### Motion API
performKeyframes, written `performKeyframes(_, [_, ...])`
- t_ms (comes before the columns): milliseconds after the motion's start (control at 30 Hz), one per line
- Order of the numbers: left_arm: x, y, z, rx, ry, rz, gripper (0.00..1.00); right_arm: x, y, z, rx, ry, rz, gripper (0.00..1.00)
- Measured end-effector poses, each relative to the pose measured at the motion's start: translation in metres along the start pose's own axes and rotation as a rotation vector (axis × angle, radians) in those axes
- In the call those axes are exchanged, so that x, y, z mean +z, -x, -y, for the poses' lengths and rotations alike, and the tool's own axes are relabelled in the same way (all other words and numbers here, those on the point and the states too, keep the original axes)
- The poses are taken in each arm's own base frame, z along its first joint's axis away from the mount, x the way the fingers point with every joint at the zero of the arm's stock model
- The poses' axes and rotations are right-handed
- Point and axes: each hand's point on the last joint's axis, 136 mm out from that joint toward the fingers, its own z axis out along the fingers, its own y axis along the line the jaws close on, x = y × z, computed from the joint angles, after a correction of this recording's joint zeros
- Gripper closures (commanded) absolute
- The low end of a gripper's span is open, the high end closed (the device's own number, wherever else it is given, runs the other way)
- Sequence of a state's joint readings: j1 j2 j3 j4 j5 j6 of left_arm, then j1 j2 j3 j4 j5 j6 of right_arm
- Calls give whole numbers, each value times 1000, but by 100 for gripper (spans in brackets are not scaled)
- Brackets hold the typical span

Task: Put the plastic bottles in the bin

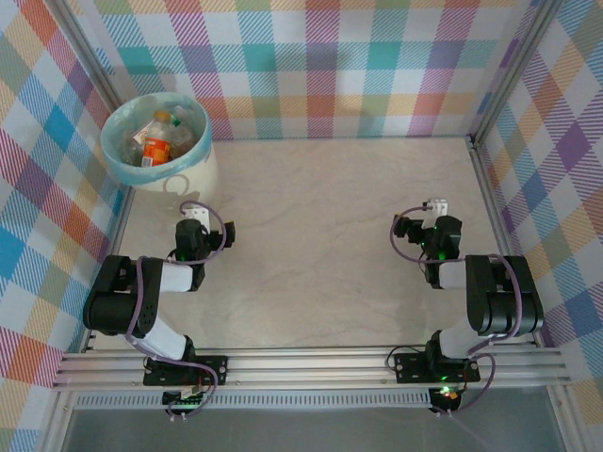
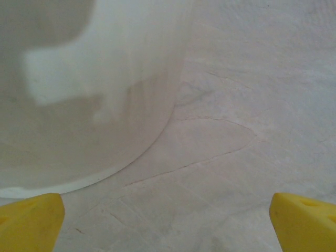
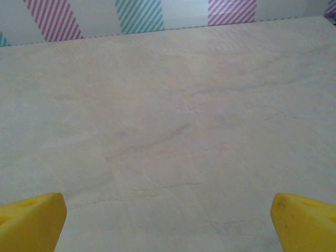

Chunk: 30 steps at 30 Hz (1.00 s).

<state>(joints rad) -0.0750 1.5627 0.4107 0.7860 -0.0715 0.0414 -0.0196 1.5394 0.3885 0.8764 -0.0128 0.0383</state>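
Top external: plastic bottles (image 1: 158, 141) inside the bin (image 1: 196, 175); left fingers (image 2: 29, 223) and right fingers (image 3: 304, 223) wide apart

Top camera overhead, looking down; left wrist close to bin (image 2: 89, 94); right wrist low over table (image 3: 168, 136).
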Motion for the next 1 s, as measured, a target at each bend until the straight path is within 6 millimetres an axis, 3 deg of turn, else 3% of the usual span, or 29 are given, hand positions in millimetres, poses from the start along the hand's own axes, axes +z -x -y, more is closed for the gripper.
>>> performKeyframes(1000, [0,-1,1,0,-3,-2,0,0,-6,0,2,-1,-25,0])
